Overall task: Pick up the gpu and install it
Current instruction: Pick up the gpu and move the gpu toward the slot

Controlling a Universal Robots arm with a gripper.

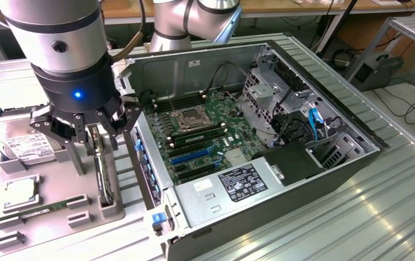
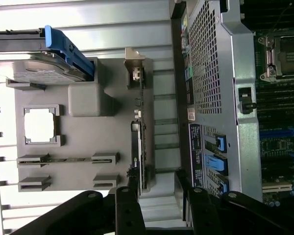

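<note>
The gpu (image 1: 103, 176) stands on its long edge in a slot of the grey holder tray (image 1: 55, 179), left of the open computer case. In the wrist view the gpu (image 2: 140, 147) shows edge-on, with its silver bracket (image 2: 134, 68) at the far end. My gripper (image 1: 97, 135) hangs just above the card's rear end, open, with one black finger on each side of the card line. In the wrist view the gripper (image 2: 159, 198) has one finger (image 2: 129, 208) close beside the card and the other finger (image 2: 197, 208) apart from it. Nothing is held.
On the tray lie a hard drive (image 1: 20, 142) with a white label, a CPU (image 1: 20, 191) and a RAM stick (image 1: 39, 209). The open case (image 1: 338, 163) shows its motherboard (image 1: 200, 136) with blue slots. The case's perforated rear wall (image 2: 213, 83) stands close beside the card.
</note>
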